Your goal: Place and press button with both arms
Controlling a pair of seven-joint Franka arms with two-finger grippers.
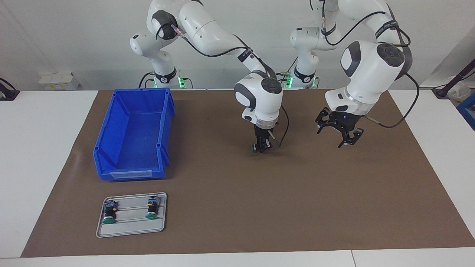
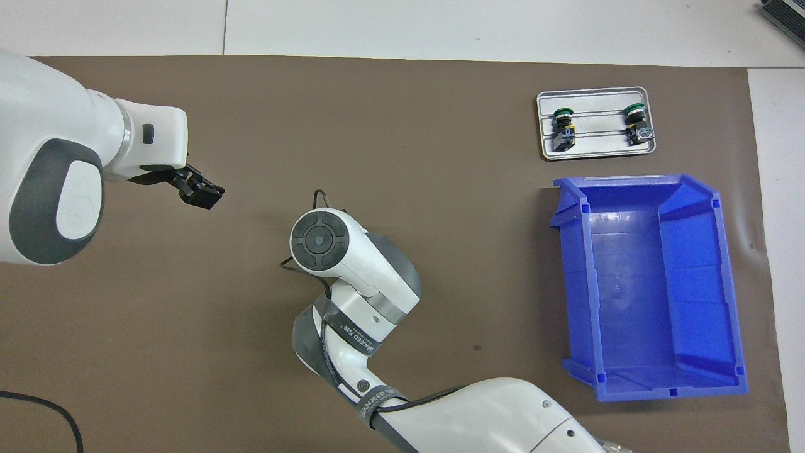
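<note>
My right gripper (image 1: 262, 147) is shut on a green-capped button (image 1: 253, 148) and holds it low over the middle of the brown mat, cap turned sideways. In the overhead view the right wrist (image 2: 321, 240) hides this gripper and the button. My left gripper (image 1: 338, 134) is open and empty, in the air over the mat beside the right gripper, toward the left arm's end; it also shows in the overhead view (image 2: 200, 192). Two more buttons (image 1: 108, 214) (image 1: 151, 209) lie on a grey tray (image 1: 131, 226), also seen in the overhead view (image 2: 564, 123) (image 2: 636, 118).
A blue bin (image 1: 109, 122) stands empty on the mat toward the right arm's end, nearer to the robots than the tray; it shows in the overhead view (image 2: 729, 277) with the tray (image 2: 597, 150). White table surrounds the brown mat (image 1: 297, 207).
</note>
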